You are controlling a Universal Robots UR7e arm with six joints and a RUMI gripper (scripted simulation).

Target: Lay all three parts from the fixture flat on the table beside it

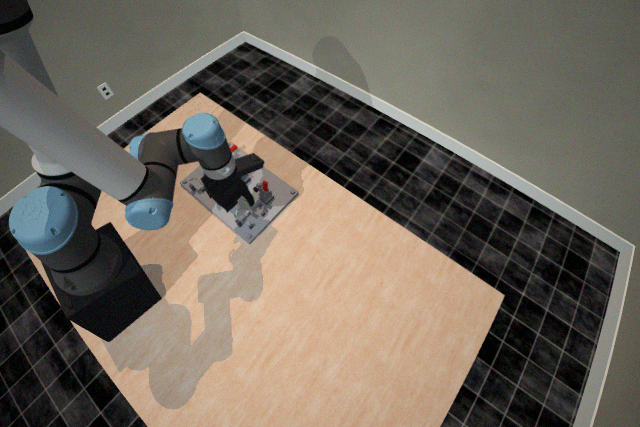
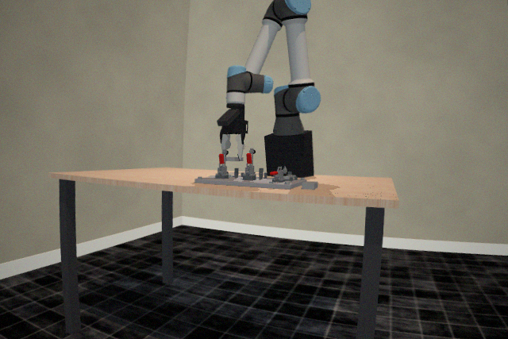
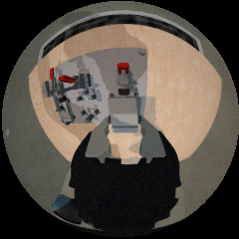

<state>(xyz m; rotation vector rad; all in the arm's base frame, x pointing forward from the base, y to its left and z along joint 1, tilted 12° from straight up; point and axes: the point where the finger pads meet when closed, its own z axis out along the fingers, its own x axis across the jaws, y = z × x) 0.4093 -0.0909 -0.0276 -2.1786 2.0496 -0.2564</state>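
The grey fixture plate (image 1: 283,193) (image 2: 242,182) (image 3: 133,56) lies on the table with several clamps. My gripper (image 2: 232,156) (image 3: 124,116) is shut on a flat grey part (image 2: 233,159) (image 3: 123,111). It holds the part level above the fixture, behind the upright clamps in the exterior view. In the top view the gripper body hides much of the fixture. Another grey part (image 2: 309,185) lies flat on the table just off the fixture's right end in the exterior view. I cannot clearly pick out the third part among the clamps.
Two clamps stand with red handles upright (image 2: 221,159) (image 2: 248,158). A third clamp's red handle (image 2: 273,173) lies low near the fixture's right end. The wooden table (image 1: 351,298) (image 2: 135,177) extends past the fixture. The arm's black base (image 1: 111,282) (image 2: 289,155) stands on the table.
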